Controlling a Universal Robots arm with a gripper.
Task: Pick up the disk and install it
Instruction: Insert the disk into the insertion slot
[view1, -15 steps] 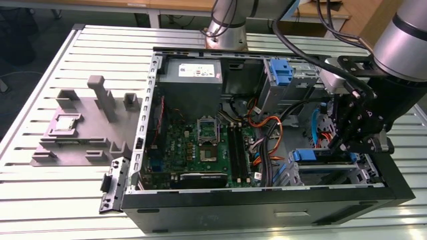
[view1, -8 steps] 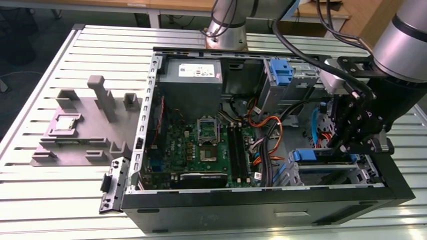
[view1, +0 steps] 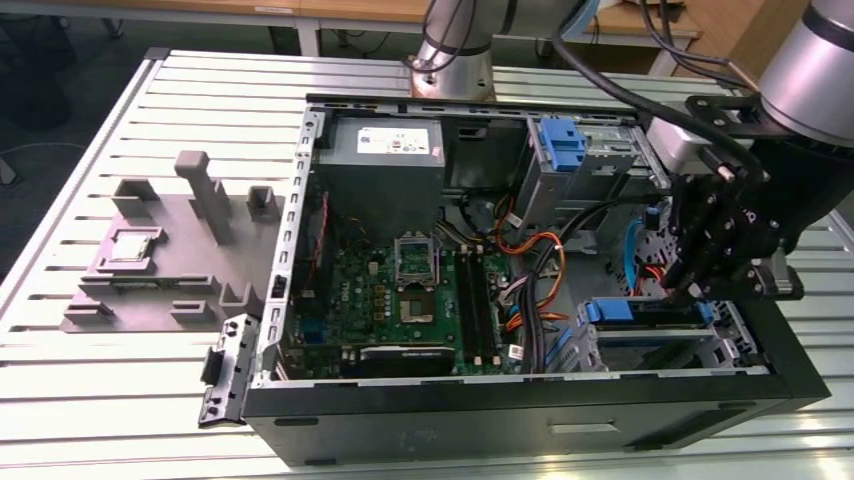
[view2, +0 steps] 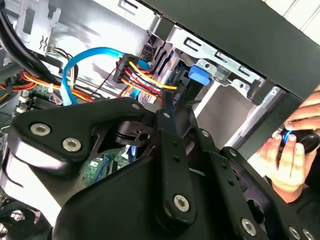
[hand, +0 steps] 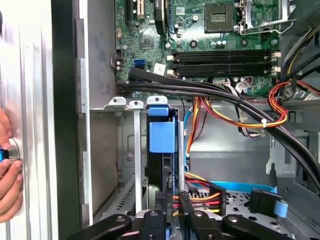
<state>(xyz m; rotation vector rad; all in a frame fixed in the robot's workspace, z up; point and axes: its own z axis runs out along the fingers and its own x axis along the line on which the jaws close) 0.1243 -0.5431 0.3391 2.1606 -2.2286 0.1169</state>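
The disk (hand: 161, 150) stands on edge in a slot of the metal drive cage (hand: 127, 150) inside the open computer case, its blue carrier bracket facing the first wrist camera. My gripper (hand: 172, 212) sits right at the disk's near end, with the black fingers (hand: 186, 209) partly open. In the exterior view the gripper (view1: 687, 290) hangs over the cage at the case's right end, by the disk's blue bracket (view1: 625, 312). The second wrist view has the fingertips (view2: 175, 107) reaching toward a blue tab (view2: 198, 76) in the cage.
Thick black cables (hand: 225, 92) and orange, red and yellow wires (hand: 200, 192) run close beside the cage. The motherboard (view1: 400, 300) and a grey power supply (view1: 380, 150) fill the case's left. Another blue bracket (view1: 561, 140) sits in the rear cage. A hand (hand: 7, 170) rests outside the case wall.
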